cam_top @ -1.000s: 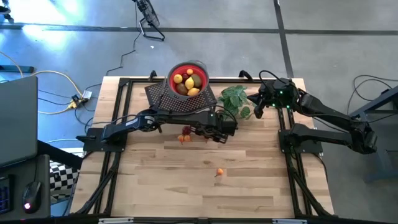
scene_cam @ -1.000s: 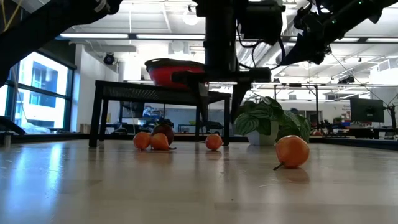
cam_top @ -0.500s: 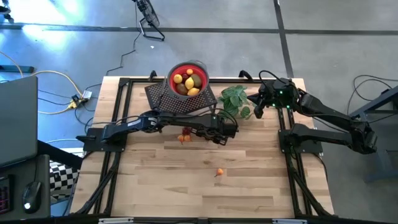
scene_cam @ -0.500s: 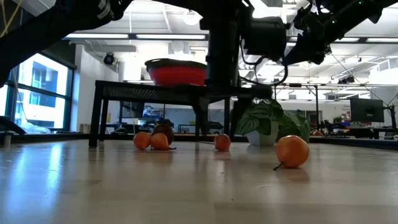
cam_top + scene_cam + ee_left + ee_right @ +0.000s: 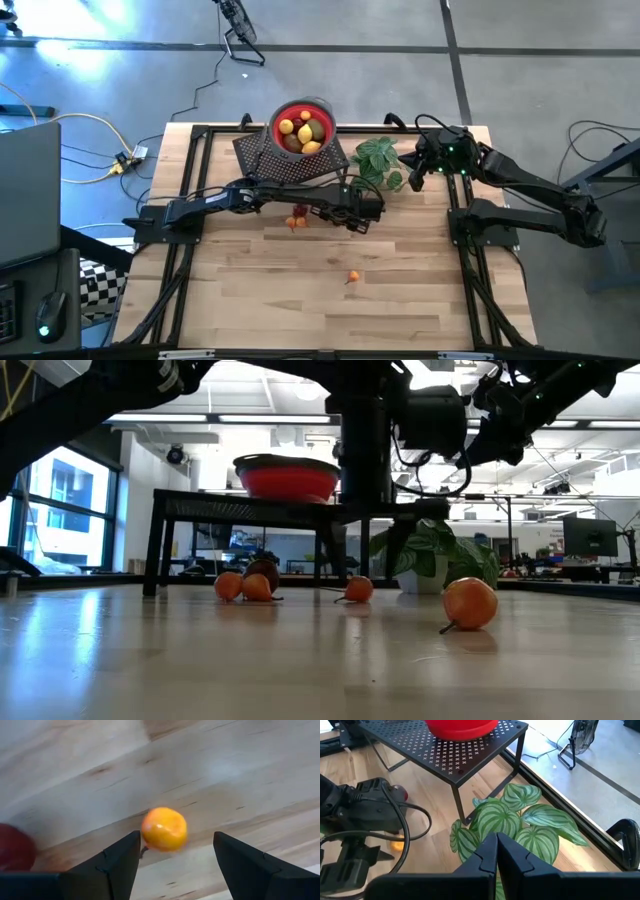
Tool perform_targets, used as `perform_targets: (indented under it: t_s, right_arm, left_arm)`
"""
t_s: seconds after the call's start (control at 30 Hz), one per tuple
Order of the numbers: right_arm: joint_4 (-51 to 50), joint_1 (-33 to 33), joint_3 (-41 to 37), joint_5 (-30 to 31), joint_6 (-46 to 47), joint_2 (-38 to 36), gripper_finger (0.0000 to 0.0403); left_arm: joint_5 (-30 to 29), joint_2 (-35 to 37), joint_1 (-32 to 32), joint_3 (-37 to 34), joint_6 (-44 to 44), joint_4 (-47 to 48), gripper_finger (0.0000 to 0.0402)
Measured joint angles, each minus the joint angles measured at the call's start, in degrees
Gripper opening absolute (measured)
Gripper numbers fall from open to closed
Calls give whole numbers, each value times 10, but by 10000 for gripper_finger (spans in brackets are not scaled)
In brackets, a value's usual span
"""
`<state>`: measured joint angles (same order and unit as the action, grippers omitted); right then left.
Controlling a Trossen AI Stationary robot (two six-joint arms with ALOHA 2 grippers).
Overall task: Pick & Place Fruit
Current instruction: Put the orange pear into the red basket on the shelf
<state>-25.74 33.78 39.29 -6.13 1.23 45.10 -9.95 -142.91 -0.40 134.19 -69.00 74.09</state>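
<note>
**Orange fruit sits between your left fingers, not yet gripped**

Nearest you, one orange ball (image 5: 352, 277) lies alone on the table (image 5: 300, 320), well apart from the rest. Farther in, your left gripper (image 5: 357, 222) hangs low over the wood with its fingers (image 5: 112, 865) apart; a second orange (image 5: 164, 828) rests on the table between them, touching neither. Left of it, a small cluster (image 5: 297, 218) of orange and dark red pieces lies by the rack's near edge. Beyond, the red bowl (image 5: 303, 125) on the black rack (image 5: 290, 160) holds lemons and other fruit. Your right gripper (image 5: 418, 172) waits far right above the plant (image 5: 380, 160), fingers together.
</note>
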Motion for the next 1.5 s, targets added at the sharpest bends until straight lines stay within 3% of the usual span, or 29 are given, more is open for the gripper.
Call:
perform_targets:
  t_s: [0.9,1.5]
  right_arm:
    - [-5,0,0,0,0,0,2]
    - [-6,0,0,2,0,0,2]
  left_arm:
    - [19,0,0,0,17,-3,244]
    - [-8,-5,0,0,30,-3,244]
